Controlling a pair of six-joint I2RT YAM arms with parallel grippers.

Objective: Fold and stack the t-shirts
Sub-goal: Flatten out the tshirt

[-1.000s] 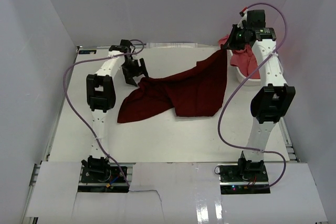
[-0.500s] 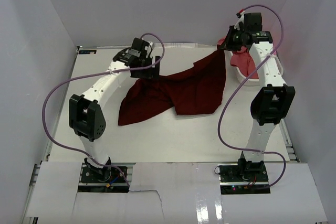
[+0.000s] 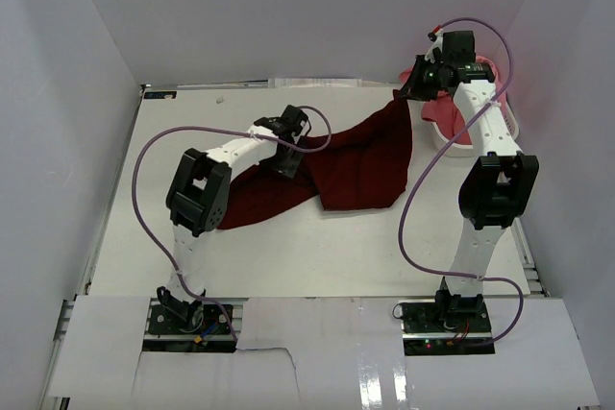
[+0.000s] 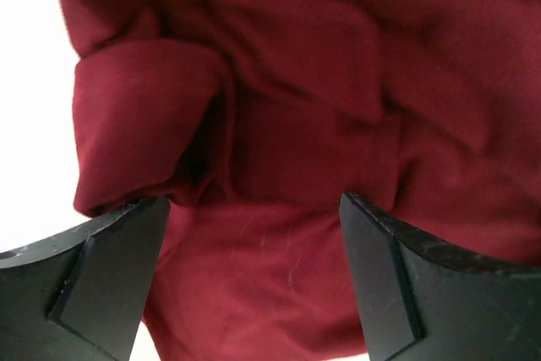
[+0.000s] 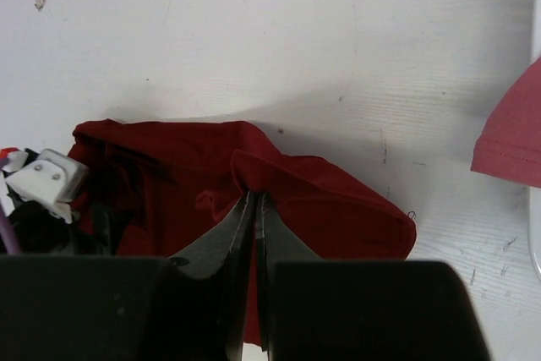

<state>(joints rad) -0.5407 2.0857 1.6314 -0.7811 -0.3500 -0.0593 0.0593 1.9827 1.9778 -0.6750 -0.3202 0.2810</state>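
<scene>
The maroon shirt [image 3: 356,165], soft matte cloth in deep rumpled folds, sprawls across the table [image 3: 288,247], one corner drawn up far right where the right gripper [image 5: 254,200] is pinched tight on a fold. The left gripper [image 4: 254,276] stands wide over its creased left part, holding nothing; the pink shirt [image 3: 450,114] lies bunched at the far right.

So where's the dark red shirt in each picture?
Top external: dark red shirt lies mid-table, reaching toward the far right.
Left wrist: shirt fills nearly the whole frame.
Right wrist: shirt lower middle, pinched by the right gripper.
Shared landmark: the white table.
</scene>
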